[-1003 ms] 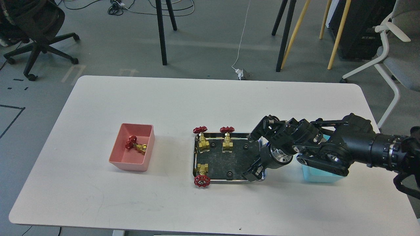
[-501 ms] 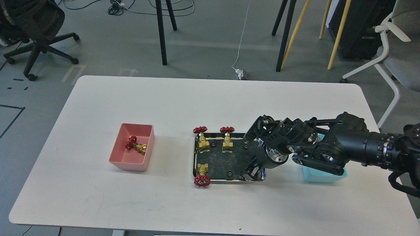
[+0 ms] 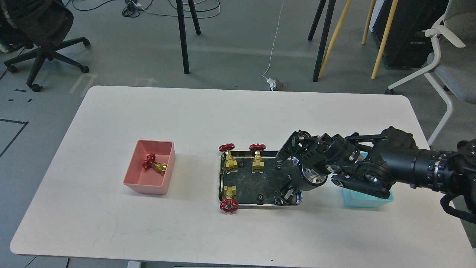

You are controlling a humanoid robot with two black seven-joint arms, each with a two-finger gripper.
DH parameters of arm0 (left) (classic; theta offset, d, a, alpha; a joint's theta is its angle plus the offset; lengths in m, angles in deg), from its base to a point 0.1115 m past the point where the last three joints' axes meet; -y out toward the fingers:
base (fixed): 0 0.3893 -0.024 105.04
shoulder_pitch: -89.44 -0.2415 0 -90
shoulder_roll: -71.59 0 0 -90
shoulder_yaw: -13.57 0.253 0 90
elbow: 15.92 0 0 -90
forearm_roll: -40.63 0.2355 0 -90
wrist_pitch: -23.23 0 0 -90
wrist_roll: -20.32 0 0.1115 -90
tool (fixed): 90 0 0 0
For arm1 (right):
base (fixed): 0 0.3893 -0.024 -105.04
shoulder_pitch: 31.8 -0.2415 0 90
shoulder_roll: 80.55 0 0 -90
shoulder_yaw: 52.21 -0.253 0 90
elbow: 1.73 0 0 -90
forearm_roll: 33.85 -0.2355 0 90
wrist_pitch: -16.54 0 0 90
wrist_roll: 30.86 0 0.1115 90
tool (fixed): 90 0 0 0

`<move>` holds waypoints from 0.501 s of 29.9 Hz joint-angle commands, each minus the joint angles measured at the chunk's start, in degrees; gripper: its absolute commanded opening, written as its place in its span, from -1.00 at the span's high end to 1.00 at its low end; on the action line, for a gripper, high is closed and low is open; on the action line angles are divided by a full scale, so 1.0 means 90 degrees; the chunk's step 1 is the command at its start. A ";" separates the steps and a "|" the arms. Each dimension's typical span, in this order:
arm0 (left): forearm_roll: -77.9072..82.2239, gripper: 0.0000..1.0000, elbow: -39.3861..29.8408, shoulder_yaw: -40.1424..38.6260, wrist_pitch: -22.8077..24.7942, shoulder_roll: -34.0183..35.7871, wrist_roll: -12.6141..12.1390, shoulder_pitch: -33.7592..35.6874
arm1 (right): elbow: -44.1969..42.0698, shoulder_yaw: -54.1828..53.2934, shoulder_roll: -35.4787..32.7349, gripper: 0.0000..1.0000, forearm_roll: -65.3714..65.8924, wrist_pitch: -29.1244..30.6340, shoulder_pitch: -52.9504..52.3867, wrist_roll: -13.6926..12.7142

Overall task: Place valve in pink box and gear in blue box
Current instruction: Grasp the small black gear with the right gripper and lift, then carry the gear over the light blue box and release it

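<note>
Bins and a tray (image 3: 221, 178) share a white table (image 3: 186, 123). At left, the pink box (image 3: 145, 183) holds one valve (image 3: 153, 163) lying on its side, red handwheel toward the left wall. At centre, the steel tray with its dark floor carries three more valves: two at the far rim (image 3: 230, 158) (image 3: 257, 156), brass bodies inside and red wheels over the edge, and one at the near left corner (image 3: 228, 199), its wheel overhanging the near rim. Small black gears sit on the tray floor: one gear (image 3: 260, 196) near the front rim, one (image 3: 242, 163) between the two far valves, another (image 3: 278, 166) toward the right side. At right, the blue box (image 3: 362, 201) stands just beside the tray, largely covered by the right arm (its contents cannot be seen). The right gripper (image 3: 283, 196) reaches down into the tray's near right corner; its dark fingers cannot be told apart, so whether they are apart or together cannot be told. No readable writing shows on any item.
</note>
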 commanded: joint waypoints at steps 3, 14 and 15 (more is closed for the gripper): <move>0.0009 -0.95 0.0000 0.0001 -0.0010 -0.0001 0.0000 0.0001 | 0.0017 0.0000 0.0000 0.58 0.0000 -0.0001 -0.0020 -0.0079; 0.0009 -0.95 0.0039 0.0021 0.0000 0.0018 0.0000 0.0001 | 0.0037 -0.0409 -0.0039 0.78 -0.0234 -0.0001 -0.0605 -0.0040; 0.0009 -0.95 0.0039 0.0021 0.0000 0.0018 0.0000 0.0001 | 0.0066 -0.0584 -0.0213 0.78 -0.0302 -0.0001 -0.0654 -0.0040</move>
